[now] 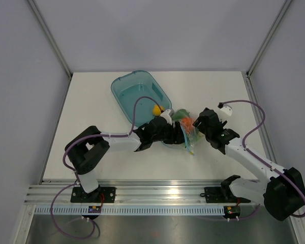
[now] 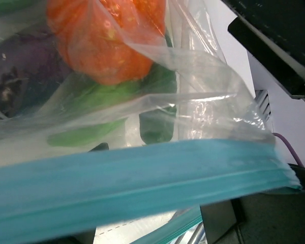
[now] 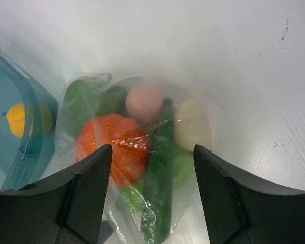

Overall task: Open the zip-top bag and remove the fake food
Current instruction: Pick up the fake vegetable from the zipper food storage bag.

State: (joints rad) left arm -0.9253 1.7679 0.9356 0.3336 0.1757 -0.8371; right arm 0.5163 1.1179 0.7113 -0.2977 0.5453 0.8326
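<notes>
— Jaws first, nearest us: how do they stand?
— Right gripper is spread wide with nothing between its fingers, poised over the bag. Left gripper is at the bag's left side. The teal zip strip lies right across its camera and hides its fingers, so I cannot tell whether it pinches anything.
— Where is the bag?
— Around the middle of the table, a little toward the right edge, between the two grippers. It is full: orange piece, cucumber, whitish piece.
— How will it handle?
— Thin, crinkly, slippery film, I'd judge. It looks light and will slump around the toys. The best hold is the stiffer zip strip, one lip for each gripper, pulled apart.
— Beyond it?
— A teal tub toward the far edge, touching or just beside the bag, with a lemon inside.
</notes>
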